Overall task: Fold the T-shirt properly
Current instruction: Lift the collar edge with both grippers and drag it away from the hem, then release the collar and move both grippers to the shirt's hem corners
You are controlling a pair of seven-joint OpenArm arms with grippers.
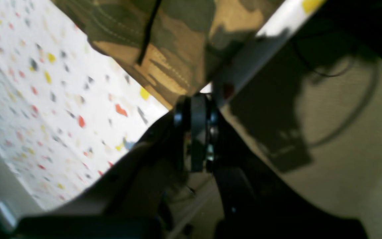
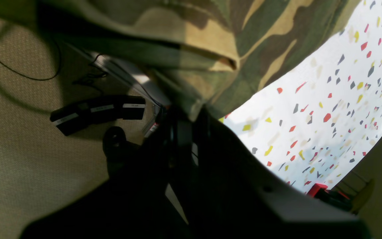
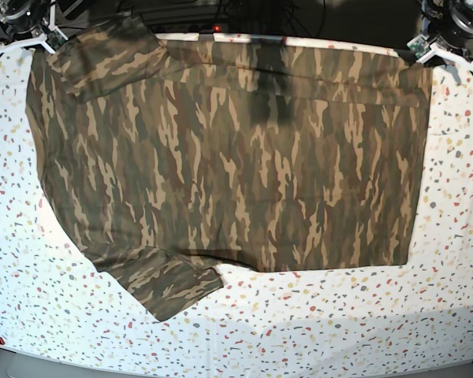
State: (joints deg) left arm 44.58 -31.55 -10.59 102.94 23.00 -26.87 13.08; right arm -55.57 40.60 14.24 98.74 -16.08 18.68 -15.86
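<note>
- Left wrist view: the left gripper (image 1: 196, 99) is closed on a corner of the T-shirt (image 1: 164, 43), at the edge of the speckled worktop (image 1: 45, 99) (floor beyond).
- Right wrist view: the right gripper (image 2: 191, 114) is clamped on a bunched shirt edge.
- Base view: the T-shirt lies spread flat across the worktop, one sleeve near the front edge, the grippers at its two far corners.

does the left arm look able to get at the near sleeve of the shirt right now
Probably not straight away. The left gripper is shut on the T-shirt at its far corner, by the table edge. The near sleeve lies unobstructed but diagonally opposite, so it would have to let go first.
</note>
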